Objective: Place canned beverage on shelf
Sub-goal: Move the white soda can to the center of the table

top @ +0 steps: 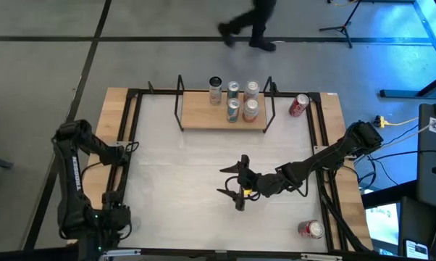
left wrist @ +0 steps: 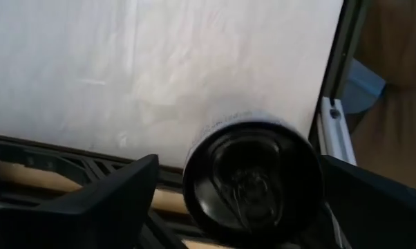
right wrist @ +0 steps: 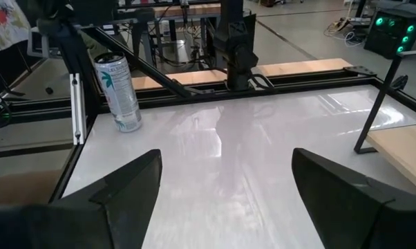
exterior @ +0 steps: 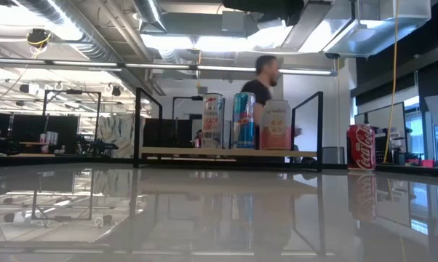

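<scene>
Both jaws stand apart, empty: right gripper [top: 232,185] hovers mid-table, left gripper [left wrist: 229,200] at the table's near-left corner. Five cans crowd the light-wood, black-rodded shelf [top: 200,118]; a red cola can [top: 298,106] stands just beside it.

A robotics lab or workshop in an open industrial hall: bare ceiling ducts [exterior: 73,33] and strip lights overhead, a grey concrete floor [top: 51,65] marked with dark lines, a tripod stand [top: 341,29], cabled equipment with green indicator lights [right wrist: 394,28], and a person [top: 250,25] walking past the counter's [top: 203,159] far edge.
</scene>
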{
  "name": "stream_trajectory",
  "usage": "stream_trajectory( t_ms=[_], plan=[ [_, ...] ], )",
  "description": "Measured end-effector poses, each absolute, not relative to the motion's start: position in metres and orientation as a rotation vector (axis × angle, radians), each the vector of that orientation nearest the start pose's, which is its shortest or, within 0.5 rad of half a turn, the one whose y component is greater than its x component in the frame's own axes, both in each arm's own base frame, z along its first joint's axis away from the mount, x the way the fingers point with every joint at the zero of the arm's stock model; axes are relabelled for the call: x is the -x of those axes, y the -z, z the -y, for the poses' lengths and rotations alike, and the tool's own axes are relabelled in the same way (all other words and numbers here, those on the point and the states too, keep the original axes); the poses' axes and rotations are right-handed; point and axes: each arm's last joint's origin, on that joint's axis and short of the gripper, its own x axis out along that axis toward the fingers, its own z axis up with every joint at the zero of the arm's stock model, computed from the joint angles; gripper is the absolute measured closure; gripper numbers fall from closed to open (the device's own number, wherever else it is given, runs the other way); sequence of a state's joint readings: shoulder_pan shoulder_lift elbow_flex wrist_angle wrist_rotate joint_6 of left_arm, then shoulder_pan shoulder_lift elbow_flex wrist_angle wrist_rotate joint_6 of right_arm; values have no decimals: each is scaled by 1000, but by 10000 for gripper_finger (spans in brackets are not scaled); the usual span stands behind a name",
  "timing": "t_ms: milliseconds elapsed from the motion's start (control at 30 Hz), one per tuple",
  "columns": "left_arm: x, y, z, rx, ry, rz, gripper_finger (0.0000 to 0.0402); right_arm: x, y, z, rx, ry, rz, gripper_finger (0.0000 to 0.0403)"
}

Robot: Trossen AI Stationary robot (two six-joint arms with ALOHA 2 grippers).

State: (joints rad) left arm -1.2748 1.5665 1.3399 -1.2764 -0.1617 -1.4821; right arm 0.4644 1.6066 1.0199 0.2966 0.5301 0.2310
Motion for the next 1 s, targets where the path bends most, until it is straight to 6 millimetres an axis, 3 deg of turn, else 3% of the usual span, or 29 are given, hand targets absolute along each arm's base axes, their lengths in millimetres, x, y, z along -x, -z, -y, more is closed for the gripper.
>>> stream_trajectory(
  t_ms=[133,400,633,1000],
  plan=[
    [-90,-271,265,165,-134,-1404,56,-324,-255,-146,-91,94,-245,81],
    [-96,-271,264,90,-64,-1417,170,-324,-255,-146,-91,94,-245,81],
    [-118,-275,254,9,8,-1433,170,-324,-255,-147,-91,92,-245,81],
    [-189,-325,213,-120,78,-1273,169,-305,-257,-175,-53,186,-218,81]
  ],
)
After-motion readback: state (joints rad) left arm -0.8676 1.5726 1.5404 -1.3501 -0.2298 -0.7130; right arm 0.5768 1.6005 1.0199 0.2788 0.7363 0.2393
